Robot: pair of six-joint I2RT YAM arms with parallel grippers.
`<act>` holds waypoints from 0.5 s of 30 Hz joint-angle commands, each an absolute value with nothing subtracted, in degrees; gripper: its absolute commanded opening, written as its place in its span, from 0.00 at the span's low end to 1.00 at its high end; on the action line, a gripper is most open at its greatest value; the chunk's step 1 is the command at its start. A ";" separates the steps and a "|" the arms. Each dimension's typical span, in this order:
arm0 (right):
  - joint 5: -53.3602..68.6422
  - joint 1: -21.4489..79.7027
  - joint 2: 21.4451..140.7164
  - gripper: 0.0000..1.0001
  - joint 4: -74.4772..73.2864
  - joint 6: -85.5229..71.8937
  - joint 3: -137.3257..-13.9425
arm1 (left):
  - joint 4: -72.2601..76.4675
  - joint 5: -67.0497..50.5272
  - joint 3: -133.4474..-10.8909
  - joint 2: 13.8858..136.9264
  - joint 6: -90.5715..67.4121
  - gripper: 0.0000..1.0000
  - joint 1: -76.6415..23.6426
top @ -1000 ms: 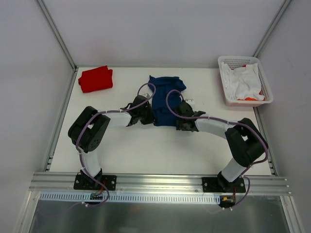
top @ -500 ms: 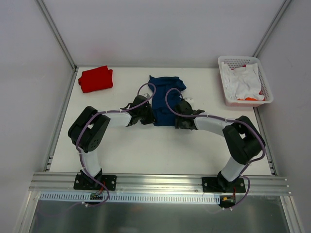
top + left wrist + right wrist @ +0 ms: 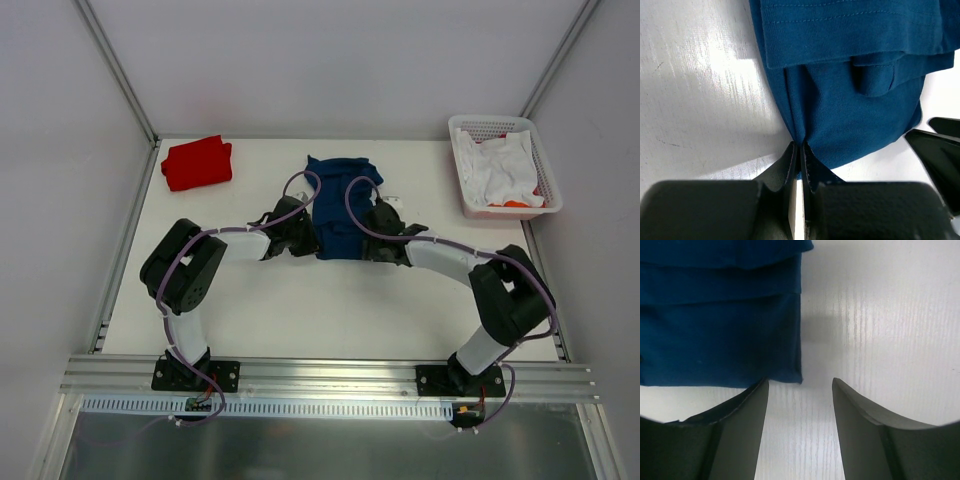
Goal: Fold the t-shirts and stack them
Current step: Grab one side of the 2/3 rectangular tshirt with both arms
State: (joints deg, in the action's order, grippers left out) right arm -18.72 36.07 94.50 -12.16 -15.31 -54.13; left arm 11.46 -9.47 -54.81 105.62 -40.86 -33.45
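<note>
The navy blue t-shirt lies partly folded at the table's middle back, no print showing. My left gripper is shut on the shirt's near left edge; in the left wrist view the cloth bunches into the closed tips. My right gripper stands open at the shirt's near right corner. In the right wrist view that corner lies between the two fingertips, at about the gripper's middle. The red t-shirt lies folded at the far left corner.
A white basket with white and orange cloth stands at the far right. Metal frame posts and grey walls close in the table on the left, right and back. The right gripper's dark fingers show at the right of the left wrist view.
The right gripper has shifted slightly to the right and away along the shirt's near right corner. The left arm and both shirts have stayed put.
</note>
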 commanded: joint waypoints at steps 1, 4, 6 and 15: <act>-18.98 35.77 88.25 0.57 -13.00 -14.24 -55.81 | 9.23 -9.05 -54.58 105.03 -39.37 0.00 -34.19; -19.51 35.77 87.28 0.57 -13.53 -13.89 -55.99 | 9.32 -9.23 -54.75 105.20 -39.46 0.00 -34.28; -19.42 35.68 87.62 0.57 -13.54 -13.89 -56.07 | 9.32 -9.32 -54.76 105.21 -39.46 0.00 -34.36; -18.28 35.77 92.46 0.56 -11.17 -14.50 -55.90 | 9.14 -9.14 -54.49 104.50 -39.37 0.00 -34.28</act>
